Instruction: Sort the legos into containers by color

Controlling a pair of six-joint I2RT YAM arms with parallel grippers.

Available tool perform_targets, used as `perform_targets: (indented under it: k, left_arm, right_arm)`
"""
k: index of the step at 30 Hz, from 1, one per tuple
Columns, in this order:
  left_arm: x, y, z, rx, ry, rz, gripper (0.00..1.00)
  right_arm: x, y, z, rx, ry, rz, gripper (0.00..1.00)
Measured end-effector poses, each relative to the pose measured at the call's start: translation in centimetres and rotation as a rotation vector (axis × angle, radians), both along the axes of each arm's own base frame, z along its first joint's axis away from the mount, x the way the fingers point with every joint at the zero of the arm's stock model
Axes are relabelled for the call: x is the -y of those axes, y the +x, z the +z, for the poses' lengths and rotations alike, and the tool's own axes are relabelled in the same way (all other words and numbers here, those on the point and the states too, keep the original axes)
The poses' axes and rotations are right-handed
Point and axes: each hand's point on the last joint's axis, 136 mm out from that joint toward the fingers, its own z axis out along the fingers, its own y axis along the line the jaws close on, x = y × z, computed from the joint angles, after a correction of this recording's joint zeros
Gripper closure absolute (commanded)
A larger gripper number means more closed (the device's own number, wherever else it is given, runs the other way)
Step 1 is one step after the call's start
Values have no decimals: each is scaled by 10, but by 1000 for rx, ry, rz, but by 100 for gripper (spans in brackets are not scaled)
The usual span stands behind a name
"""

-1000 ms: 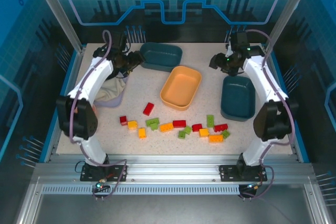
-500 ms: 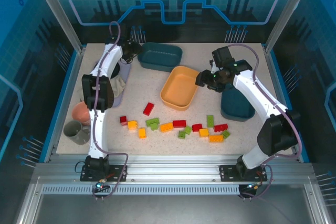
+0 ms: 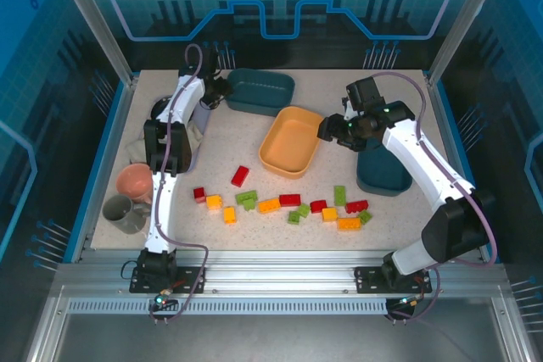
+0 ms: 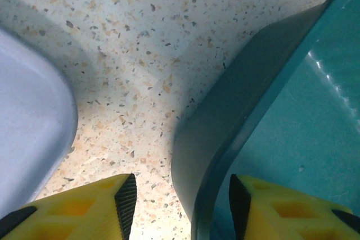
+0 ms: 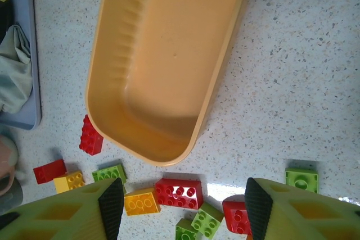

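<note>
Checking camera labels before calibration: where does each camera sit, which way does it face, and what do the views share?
Top external: above and behind the bases, looking down on the table; the left arm and right arm show.
Left wrist: on the left arm, looking down at the rim of the far teal tray; yellow jaws at bottom, one on either side of that rim.
Right wrist: on the right arm, looking down at the orange tray and legos; jaws at bottom, apart.
Shared: top external and right wrist both show the orange tray and legos.
</note>
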Motion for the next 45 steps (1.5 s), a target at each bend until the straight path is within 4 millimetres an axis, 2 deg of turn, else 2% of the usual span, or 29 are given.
perform_targets:
  k: [7,11,17,21,24,26,30,37,41,45]
  left_arm:
    - [7,-15,-8,-63,-11,6,60]
    - [18,-33,-13,-126,-35,13,61]
    - [41,-59,-5,-195,-73,13,60]
    - [64,-86,1,-249,-103,13,55]
    - [85,-118,1,-310,-131,13,55]
    - [99,-135,2,-345,-157,10,55]
    - [127,-151,0,-381,-203,-10,55]
    - [167,-178,2,-418,-267,-42,54]
    - [174,-187,14,-409,-273,-60,40]
    - [166,-190,45,-343,-250,-88,38]
  right_arm:
    - [-1,3,-13,-33,-11,1,38]
    - [-2,3,-16,-44,-13,6,38]
    - [-3,3,-16,-43,-10,17,38]
    - [-1,3,-18,-46,-11,17,38]
    - [5,1,-27,-66,-19,8,38]
    - [12,0,-32,-80,-28,0,38]
    - [33,3,-37,-93,-41,-42,38]
    - [107,11,-51,-131,-102,-210,40]
    - [129,13,-73,-186,-119,-247,36]
    - [129,12,-97,-250,-116,-208,27]
